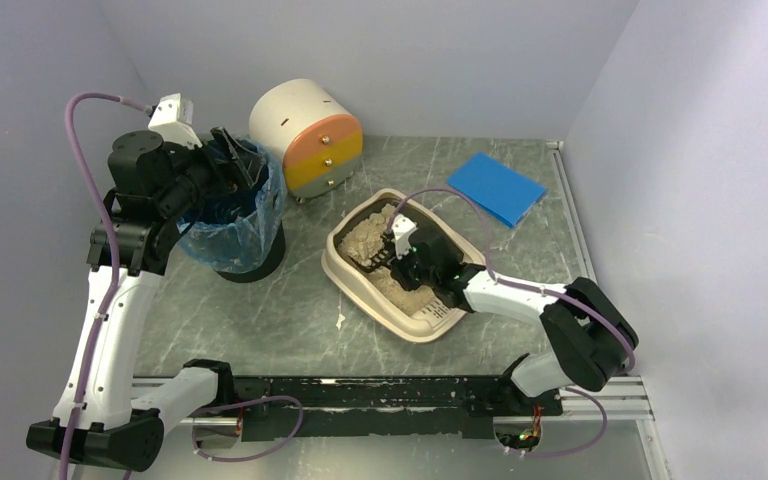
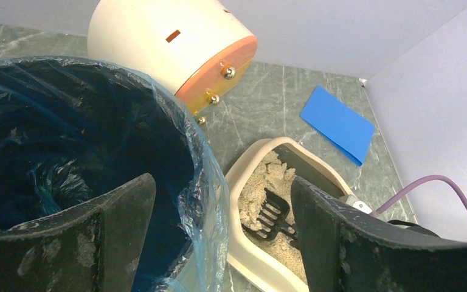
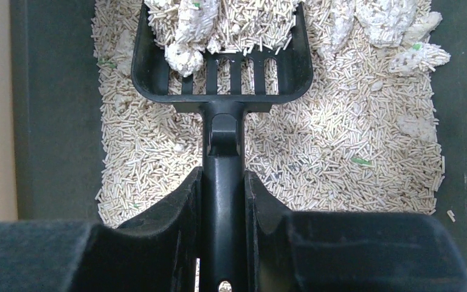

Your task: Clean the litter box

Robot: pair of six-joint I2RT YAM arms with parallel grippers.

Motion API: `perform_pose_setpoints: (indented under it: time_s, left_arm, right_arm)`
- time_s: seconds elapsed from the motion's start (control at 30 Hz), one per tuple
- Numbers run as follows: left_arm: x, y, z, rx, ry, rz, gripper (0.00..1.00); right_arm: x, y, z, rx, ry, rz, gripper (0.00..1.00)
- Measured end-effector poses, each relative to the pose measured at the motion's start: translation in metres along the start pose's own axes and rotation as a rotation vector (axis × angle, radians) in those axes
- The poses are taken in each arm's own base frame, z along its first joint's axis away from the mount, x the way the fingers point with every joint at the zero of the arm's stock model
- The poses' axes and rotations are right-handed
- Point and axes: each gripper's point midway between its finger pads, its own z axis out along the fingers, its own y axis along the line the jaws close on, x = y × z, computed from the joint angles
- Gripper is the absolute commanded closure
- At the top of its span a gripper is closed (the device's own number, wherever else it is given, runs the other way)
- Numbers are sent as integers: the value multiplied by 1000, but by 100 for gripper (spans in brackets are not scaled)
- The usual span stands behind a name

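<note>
Black scoop (image 3: 222,67) clamped in right tool (image 3: 223,182), carrying clumps (image 3: 182,56) inside litter box (image 1: 335,262).

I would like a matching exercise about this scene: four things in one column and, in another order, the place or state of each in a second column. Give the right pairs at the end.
Column one
1. black scoop
2. left gripper
3. blue sheet
4. drawer unit

Column two
A. lies flat on the table, beyond the litter box and to its right
B. held by the right gripper, head in the litter box
C. open, over the bin with the blue liner
D. stands beside the bin, at the back

Pairs: 1-B, 2-C, 3-A, 4-D
</note>
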Motion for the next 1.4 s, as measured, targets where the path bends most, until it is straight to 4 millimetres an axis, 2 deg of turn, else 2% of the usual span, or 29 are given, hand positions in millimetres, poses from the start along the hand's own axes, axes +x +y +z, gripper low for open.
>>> perform_pose_setpoints:
  time_s: [0.1,0.37,0.77,1.1,1.27,1.4]
  left_arm:
    - [0,0,0,0,0,-1,14]
    - [0,0,0,0,0,-3,15]
    - [-1,-1,-1,0,-2,-8,15]
    - [-1,-1,-1,0,-2,-7,14]
    - [-1,-1,-2,1,-4,-7,14]
    - [-2,-1,-3,2,-7,-6,14]
  right_arm:
    - [-1,1,1,-2,-24,9,100]
    - [13,5,-5,-11,-96,52,100]
    - [15,6,-7,-11,-166,68,100]
    - [-22,1,-25,9,-297,60,100]
    - [-34,-2,-34,23,-342,48,100]
    - [-32,-6,-45,44,-368,33,100]
